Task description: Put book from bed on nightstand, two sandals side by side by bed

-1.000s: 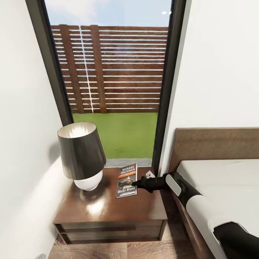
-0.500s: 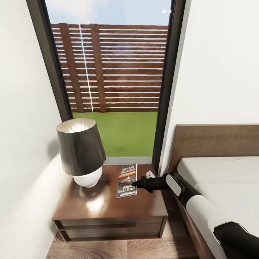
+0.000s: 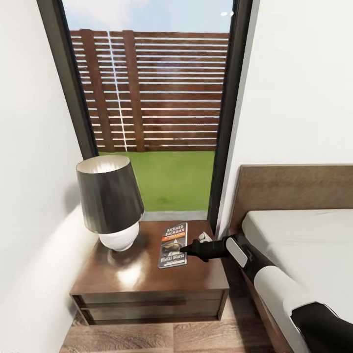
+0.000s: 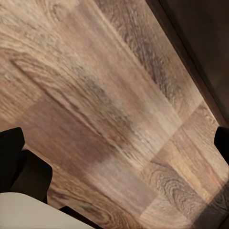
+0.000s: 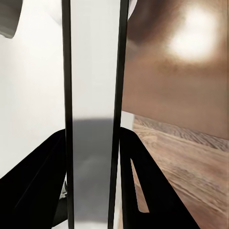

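The book [image 3: 173,245] is in the air over the nightstand [image 3: 147,289], and the right gripper [image 3: 185,251] holds its edge – in the right wrist view the thin book [image 5: 93,114] stands clamped between the two fingers [image 5: 40,186]. So the placing step is not done yet; next the book must come down onto the nightstand, then the jaws must open and the arm draw back toward the bed [image 3: 304,245]. The lamp [image 3: 110,206] stands near the book. The left gripper is open.

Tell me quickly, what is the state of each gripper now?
Left gripper: open.
Right gripper: closed on the book, which stands over the nightstand.
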Controlling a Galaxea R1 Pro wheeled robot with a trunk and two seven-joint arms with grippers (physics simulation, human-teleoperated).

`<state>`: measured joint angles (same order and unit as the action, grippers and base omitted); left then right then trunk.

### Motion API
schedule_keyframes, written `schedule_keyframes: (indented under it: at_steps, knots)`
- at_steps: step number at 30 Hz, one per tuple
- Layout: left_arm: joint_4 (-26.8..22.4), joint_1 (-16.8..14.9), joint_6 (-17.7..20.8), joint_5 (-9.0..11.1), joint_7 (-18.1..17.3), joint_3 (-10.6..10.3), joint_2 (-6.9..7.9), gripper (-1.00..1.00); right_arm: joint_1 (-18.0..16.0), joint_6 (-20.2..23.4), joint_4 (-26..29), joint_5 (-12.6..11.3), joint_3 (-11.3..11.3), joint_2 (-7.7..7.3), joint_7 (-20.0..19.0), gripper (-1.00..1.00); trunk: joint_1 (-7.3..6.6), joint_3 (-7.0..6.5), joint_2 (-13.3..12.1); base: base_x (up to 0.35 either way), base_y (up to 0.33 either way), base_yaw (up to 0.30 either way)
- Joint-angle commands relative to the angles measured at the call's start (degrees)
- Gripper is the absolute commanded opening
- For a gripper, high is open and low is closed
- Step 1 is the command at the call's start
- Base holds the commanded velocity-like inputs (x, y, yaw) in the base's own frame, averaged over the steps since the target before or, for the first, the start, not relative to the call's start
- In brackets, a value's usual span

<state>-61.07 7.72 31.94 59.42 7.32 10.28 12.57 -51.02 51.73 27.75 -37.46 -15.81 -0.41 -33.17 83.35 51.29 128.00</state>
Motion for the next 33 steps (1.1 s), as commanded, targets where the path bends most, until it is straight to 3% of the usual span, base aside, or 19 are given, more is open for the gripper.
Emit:
schedule_keyframes:
  at_steps: [1, 15, 33]
  knots:
    - [-0.1, 0.0, 0.2, 0.6, 0.5, 0.0, 0.0, 1.0, 0.0, 0.0, 0.0, 0.1, -0.2, -0.04, -0.4, -1.0, 0.22, 0.23, 0.4, 0.0, 0.0, 0.0]
    - [-0.1, 0.0, 0.3, 0.4, 0.2, -0.4, 0.0, 1.0, 0.0, 0.1, 0.0, 0.1, -0.1, -0.1, -0.4, -1.0, 0.66, 0.59, 1.2, 0.004, 0.0, 0.0]
    - [1.7, 0.0, -2.3, 1.2, 0.4, -0.1, -0.33, 1.0, 0.0, 0.0, 0.0, 0.1, 0.0, -0.12, -0.4, -1.0, 0.88, 0.77, 1.6, 0.163, 0.0, 0.0]
